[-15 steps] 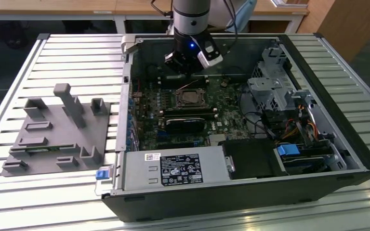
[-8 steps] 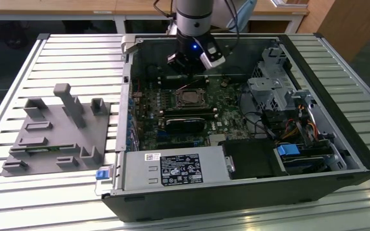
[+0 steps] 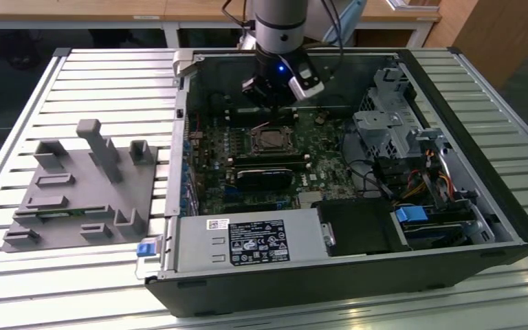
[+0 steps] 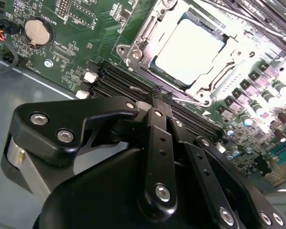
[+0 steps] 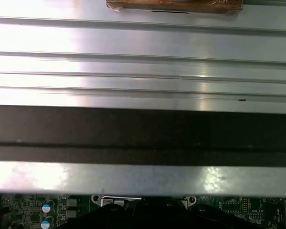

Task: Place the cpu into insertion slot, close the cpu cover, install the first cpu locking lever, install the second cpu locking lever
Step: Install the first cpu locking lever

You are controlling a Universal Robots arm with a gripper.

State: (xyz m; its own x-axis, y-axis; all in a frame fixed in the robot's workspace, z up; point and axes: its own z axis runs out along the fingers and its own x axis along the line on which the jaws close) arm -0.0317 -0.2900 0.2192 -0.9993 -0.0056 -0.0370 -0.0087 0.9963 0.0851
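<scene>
The cpu (image 4: 188,50) lies flat in the insertion slot (image 3: 269,141), its pale face showing through the cut-out of the cpu cover (image 4: 148,36), which lies down over it. A thin wire lever (image 4: 218,78) runs along one side of the cover; I cannot tell whether it is latched. My gripper (image 4: 161,97) hangs a little above the board beside the socket, over the black memory slots (image 4: 119,78), with its fingers together and nothing between them. In the exterior view the gripper (image 3: 273,96) is just beyond the far edge of the socket.
The open computer case (image 3: 484,206) lies on a slatted metal table (image 3: 108,75). A black heatsink block (image 3: 264,179) sits near the socket, and drive cages with cables (image 3: 411,151) fill the exterior view's right. A grey fixture (image 3: 80,185) stands on the exterior view's left.
</scene>
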